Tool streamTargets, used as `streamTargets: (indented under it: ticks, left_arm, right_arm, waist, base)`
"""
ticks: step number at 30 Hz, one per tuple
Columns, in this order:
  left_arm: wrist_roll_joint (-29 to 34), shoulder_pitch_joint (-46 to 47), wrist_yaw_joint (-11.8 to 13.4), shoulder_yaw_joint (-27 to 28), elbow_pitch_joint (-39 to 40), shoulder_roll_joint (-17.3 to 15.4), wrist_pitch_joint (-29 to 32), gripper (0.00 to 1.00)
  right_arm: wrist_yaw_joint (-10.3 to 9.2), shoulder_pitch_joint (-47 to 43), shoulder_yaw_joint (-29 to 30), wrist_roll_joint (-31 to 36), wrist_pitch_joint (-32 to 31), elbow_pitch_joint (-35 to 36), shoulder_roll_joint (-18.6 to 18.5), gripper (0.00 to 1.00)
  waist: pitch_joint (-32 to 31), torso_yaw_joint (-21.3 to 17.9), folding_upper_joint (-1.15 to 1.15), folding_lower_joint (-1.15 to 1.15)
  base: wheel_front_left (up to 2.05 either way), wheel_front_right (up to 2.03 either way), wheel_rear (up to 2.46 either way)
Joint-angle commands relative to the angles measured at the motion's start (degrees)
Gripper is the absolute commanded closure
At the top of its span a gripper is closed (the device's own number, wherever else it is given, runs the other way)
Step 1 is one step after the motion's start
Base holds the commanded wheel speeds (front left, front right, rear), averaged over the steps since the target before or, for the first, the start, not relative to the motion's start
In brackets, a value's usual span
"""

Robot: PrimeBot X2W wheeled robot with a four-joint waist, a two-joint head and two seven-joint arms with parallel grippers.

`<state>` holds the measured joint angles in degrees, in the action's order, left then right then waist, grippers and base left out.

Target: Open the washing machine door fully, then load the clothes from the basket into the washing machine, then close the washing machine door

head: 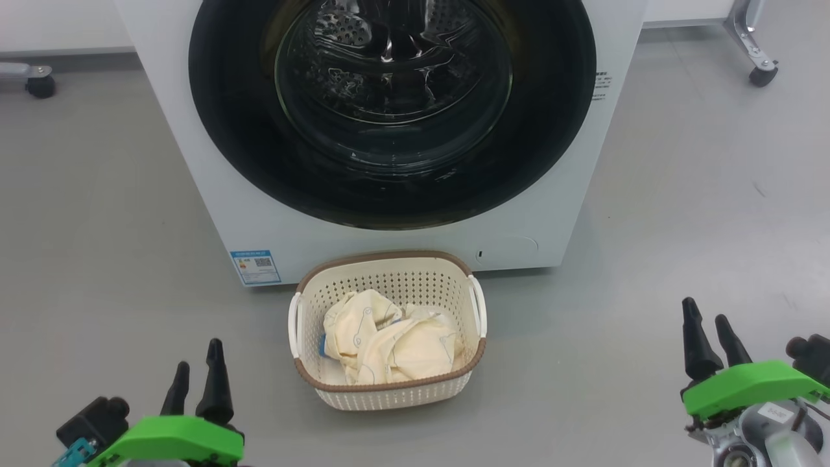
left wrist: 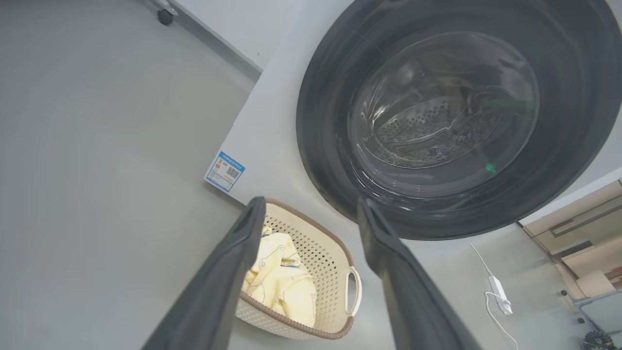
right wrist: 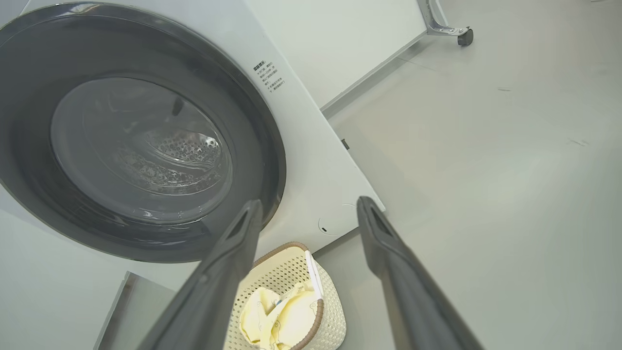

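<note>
The white washing machine [head: 194,175] stands straight ahead, its round black-rimmed door [head: 551,130] lying flat against the front. The cream basket [head: 389,272] sits on the floor just before it, holding the pale yellow clothes [head: 389,344]. My left gripper [head: 198,363] hangs open at the lower left and my right gripper [head: 707,324] open at the lower right, both well short of the basket and holding nothing. The left wrist view has the door [left wrist: 330,121], basket [left wrist: 320,253] and clothes [left wrist: 282,282] beyond its open gripper [left wrist: 311,204]; the right wrist view has the door [right wrist: 257,146], basket [right wrist: 291,267] and clothes [right wrist: 272,316] beyond its open gripper [right wrist: 308,204].
Grey floor surrounds the machine. A castor [head: 40,84] sits at the far left and a wheeled metal leg [head: 758,65] at the far right. A white power strip with cable [left wrist: 498,287] lies on the floor to the machine's right. A blue sticker [head: 255,266] marks its lower front.
</note>
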<state>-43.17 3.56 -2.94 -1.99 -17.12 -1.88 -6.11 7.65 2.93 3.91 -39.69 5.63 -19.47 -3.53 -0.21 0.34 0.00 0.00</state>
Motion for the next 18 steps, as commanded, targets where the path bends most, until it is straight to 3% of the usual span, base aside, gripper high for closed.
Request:
streamTargets:
  ticks: [1,18]
  left_arm:
    - [2.77,3.42,0.59,0.93,1.47,-0.80,-0.97,0.00]
    - [13.52,4.45,0.99,-0.99,0.96,-0.86,-3.68,0.00]
  right_arm:
    - [-0.10,3.57,-0.62,2.64,1.03,2.06,-1.11,0.00]
    - [-0.12,3.94,-1.85,15.36,2.28,2.32,-0.80,0.00]
  waist:
    - [-0.04,0.03,0.00,0.00]
    - [-0.32,0.33,0.00,0.00]
  base:
    - [0.00,0.00,0.00]
    - [0.00,0.00,0.00]
